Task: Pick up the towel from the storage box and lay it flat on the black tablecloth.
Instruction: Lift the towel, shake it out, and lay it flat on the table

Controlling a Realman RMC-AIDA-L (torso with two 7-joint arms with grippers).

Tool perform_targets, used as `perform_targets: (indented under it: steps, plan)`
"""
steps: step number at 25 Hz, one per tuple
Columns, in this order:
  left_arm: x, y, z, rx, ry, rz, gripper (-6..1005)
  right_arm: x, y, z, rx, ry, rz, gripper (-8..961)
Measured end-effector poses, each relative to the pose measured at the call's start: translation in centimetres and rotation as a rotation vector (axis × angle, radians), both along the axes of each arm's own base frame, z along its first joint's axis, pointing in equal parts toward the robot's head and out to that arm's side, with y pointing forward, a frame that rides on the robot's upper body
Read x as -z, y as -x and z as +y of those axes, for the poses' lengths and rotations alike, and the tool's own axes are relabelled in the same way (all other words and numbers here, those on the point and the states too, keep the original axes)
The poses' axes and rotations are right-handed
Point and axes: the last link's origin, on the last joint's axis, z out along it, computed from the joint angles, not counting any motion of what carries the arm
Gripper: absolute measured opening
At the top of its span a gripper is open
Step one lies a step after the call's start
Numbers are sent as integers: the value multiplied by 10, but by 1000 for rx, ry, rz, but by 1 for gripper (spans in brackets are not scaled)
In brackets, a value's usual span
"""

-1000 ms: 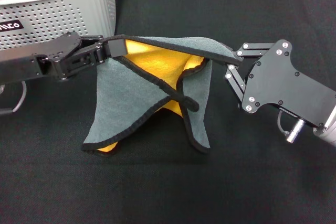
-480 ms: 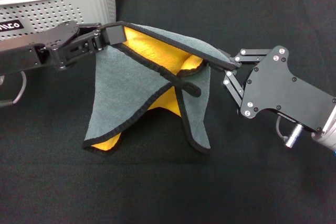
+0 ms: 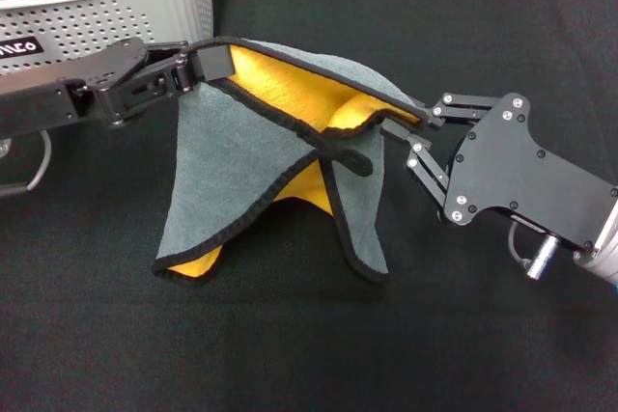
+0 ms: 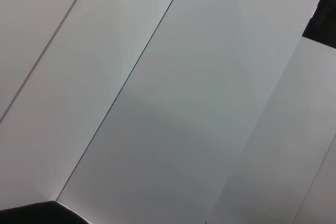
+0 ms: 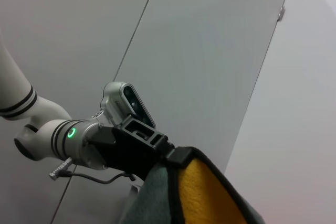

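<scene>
The towel (image 3: 261,180) is held stretched between two grippers above the middle of the black tablecloth (image 3: 386,344), grey-green face outward, its lower corners drooping onto the cloth. One top corner is clamped by the left gripper (image 3: 208,65), the other is between the part-open fingers of the right gripper (image 3: 410,121). The storage box (image 3: 126,16) is set at the far left corner.
</scene>
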Motion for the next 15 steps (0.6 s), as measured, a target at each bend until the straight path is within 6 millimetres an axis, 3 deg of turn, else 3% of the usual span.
perform_targets:
  steps: [15]
  plan:
    - [1,3,-2,-13,5,-4,23,-11,-9,-10,-16,7,69,146]
